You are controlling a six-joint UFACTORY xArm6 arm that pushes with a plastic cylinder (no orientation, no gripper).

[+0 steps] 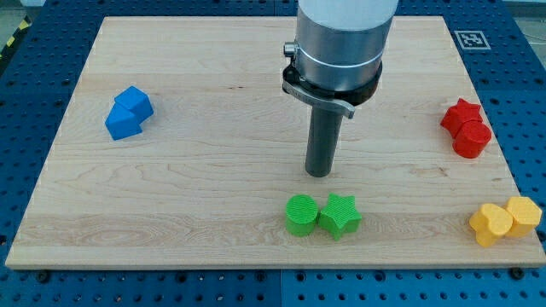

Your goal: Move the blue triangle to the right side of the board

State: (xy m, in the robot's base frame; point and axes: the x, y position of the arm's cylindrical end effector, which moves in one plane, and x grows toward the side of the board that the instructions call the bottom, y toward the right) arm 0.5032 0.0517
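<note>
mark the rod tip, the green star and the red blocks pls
my tip [319, 174]: camera view, very bottom end of the dark rod.
green star [339, 215]: camera view, centre of its top face.
red blocks [466, 128]: camera view, where the touching pair meets.

— What sort of place is this?

— A robotics lab, by the look of it. The wooden board [213, 170] lies on a blue bench [529, 77] drilled with a regular grid of holes, the kind used for bolting rigs down.

— Anything else?

— A black-and-white printed marker [470, 39] sits at the board's upper right corner. At the far upper left edge of the frame there is a strip of yellow-and-black hazard tape [10, 43]. A metal robot arm [341, 34] comes down from the top centre, and small plastic blocks in plain colours lie about like test pieces.
</note>
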